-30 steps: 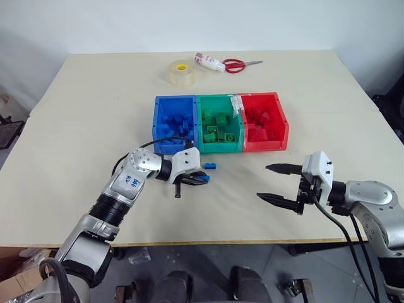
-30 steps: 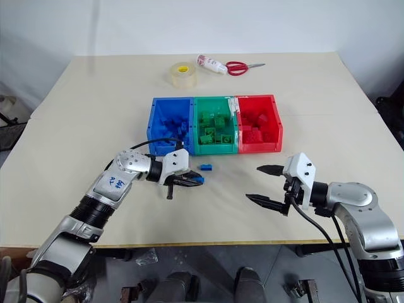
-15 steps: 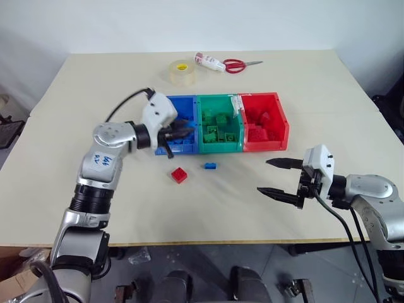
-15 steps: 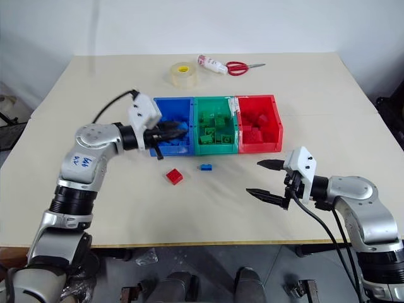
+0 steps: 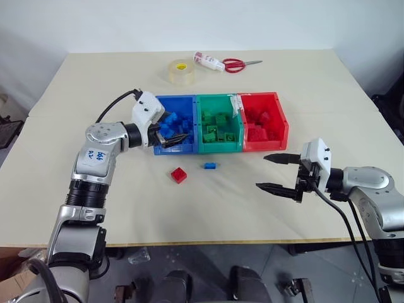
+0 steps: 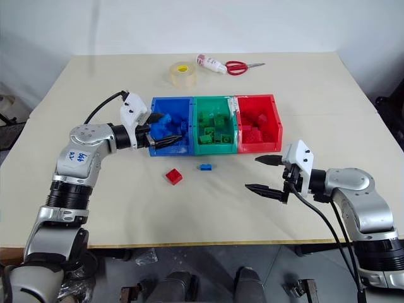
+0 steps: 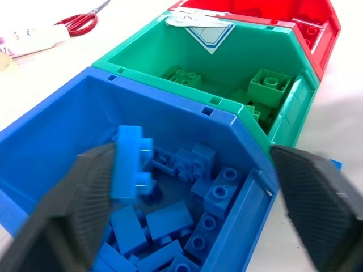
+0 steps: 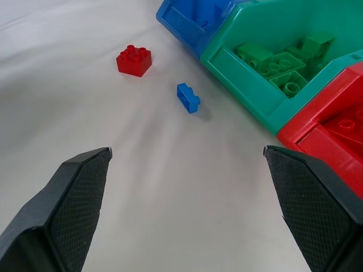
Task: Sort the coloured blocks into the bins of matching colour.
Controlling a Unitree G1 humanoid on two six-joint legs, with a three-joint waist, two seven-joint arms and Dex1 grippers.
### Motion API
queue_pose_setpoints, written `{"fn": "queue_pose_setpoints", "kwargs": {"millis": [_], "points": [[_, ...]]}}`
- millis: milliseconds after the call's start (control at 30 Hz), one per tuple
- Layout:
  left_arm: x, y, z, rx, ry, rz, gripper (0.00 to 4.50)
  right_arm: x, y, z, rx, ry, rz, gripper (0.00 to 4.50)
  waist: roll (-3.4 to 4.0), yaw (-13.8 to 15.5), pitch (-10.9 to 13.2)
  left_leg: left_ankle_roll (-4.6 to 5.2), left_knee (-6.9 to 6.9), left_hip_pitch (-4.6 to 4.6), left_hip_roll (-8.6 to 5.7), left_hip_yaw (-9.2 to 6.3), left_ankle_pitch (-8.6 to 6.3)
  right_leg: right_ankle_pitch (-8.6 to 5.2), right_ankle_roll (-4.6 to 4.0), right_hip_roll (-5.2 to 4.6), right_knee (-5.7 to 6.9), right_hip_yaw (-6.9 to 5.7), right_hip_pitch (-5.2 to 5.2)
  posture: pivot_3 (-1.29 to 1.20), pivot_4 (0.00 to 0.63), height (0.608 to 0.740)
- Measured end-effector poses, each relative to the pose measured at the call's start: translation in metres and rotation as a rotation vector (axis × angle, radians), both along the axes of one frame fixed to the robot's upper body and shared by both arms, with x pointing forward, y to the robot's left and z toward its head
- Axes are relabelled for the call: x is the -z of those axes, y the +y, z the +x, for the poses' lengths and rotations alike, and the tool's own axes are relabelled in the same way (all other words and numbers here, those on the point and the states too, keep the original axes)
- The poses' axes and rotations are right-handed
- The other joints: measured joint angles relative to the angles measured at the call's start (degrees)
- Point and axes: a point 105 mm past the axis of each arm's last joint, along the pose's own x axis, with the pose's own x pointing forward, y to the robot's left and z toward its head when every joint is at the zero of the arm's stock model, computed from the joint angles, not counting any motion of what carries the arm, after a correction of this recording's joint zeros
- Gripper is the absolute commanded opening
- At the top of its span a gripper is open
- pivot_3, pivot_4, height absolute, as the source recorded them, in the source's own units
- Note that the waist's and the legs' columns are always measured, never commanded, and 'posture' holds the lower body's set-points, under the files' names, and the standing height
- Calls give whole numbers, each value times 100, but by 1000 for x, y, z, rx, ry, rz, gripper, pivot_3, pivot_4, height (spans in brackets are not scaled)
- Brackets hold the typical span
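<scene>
The blue bin (image 5: 177, 149), green bin (image 5: 221, 147) and red bin (image 5: 266, 145) stand joined in a row mid-table, each holding bricks of its own colour. My left gripper (image 5: 175, 129) is open over the blue bin. A blue block (image 7: 130, 164) hangs beside one finger (image 7: 85, 192), above the bricks inside. In front of the bins, a red block (image 5: 179, 175) and a small blue block (image 5: 210, 166) lie on the table. My right gripper (image 5: 261, 172) is open and holds nothing; it hovers low, to the right of those two blocks.
A roll of clear tape (image 5: 180, 71), a white tube (image 5: 208, 61) and red-handled scissors (image 5: 237, 65) lie at the table's far edge. A white paper label (image 7: 201, 22) hangs on the green bin's right wall. The table's front edge runs just below my arms.
My left gripper rose from the table in front of the bins with a blue block, swung over the blue bin and opened. The red block came into view. The right arm moved slightly.
</scene>
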Motion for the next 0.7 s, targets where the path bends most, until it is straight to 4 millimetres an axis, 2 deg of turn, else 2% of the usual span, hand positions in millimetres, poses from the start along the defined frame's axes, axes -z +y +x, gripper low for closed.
{"fn": "queue_pose_setpoints", "kwargs": {"millis": [233, 367, 467, 600, 700], "points": [[1, 3, 0, -11, 1, 1, 4488, -3, 0, 6, -2, -9, -8, 4500, 0, -1, 0, 0, 0, 0, 0, 0, 0, 0, 0, 0, 0, 0, 0, 0, 150, 740], [0, 6, 7, -34, 36, -84, 4488, 1, 4, 6, -15, 3, -15, 4500, -1, 6, 1, 0, 2, -1, -1, 0, 0, 0, 0, 0, 1, 0, 0, 0, 150, 740], [6, 10, 11, -42, 36, -26, 4488, 1, 4, 6, -16, 4, -12, 4500, -1, -3, 1, 0, 0, 0, -4, 2, 0, 0, 0, 0, 1, 0, -1, 0, 150, 740], [10, -5, 12, 49, -47, 89, 4488, 3, 5, 6, -10, 7, -4, 4500, -2, 11, 1, 0, 1, 0, -6, 1, 0, 0, 0, -2, 0, -3, 0, 0, 150, 740], [11, -14, 12, 86, -62, 101, 4488, 8, 4, 4, 1, 21, -3, 4500, -3, 11, 2, 0, 1, -2, -6, 1, 0, 0, 0, -1, 0, -4, 0, 0, 150, 740]]}}
